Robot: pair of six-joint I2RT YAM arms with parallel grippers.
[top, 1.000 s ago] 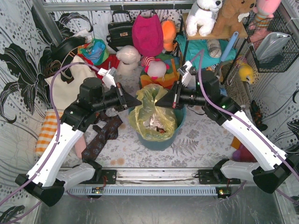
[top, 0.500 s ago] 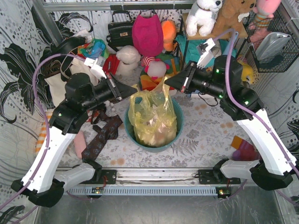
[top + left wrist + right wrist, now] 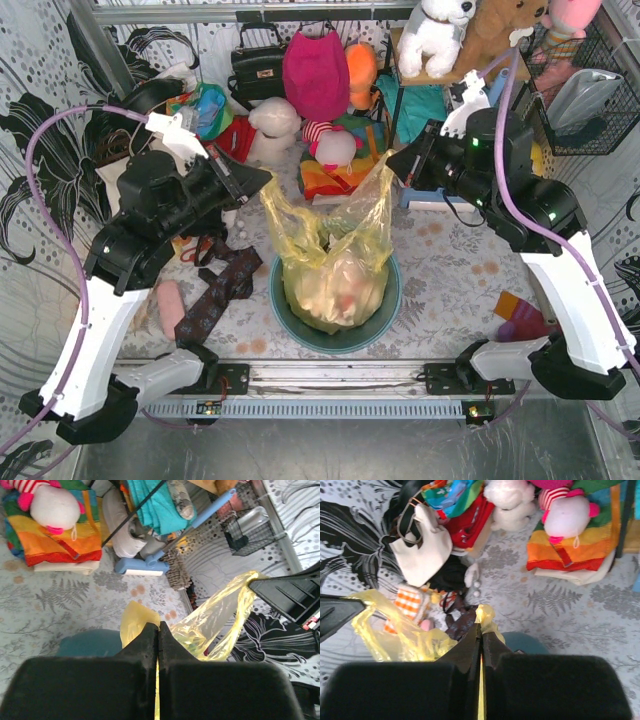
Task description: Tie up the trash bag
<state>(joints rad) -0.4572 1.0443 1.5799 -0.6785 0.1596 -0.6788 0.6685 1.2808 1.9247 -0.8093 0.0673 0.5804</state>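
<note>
Both pincers are on the bag. Left gripper (image 3: 263,182): jaws fully closed on the left top corner of the bag (image 3: 335,275). In the left wrist view we see yellow film squeezed in the seam between the fingers. Right gripper (image 3: 392,165) is the same, clamped tight on the right top corner, with film showing in the slit.

The bag body sits in the bin (image 3: 386,322) and its upper part stands above the rim. The two corners stretch up and out in a V, one to each gripper.

Key relation: the corners lie apart along the left-right line. The bag is centred between and below the grippers, and each arm is nearest its own corner. Both arms are raised with wrists tilted in and down, fingers pointing at each other across the bag mouth.

No knot yet. Our read is that the next move has to close the gap between the grippers and cross the corners over the middle of the mouth. Risk as we see it: thin film under tension could slip out or tear.
</note>
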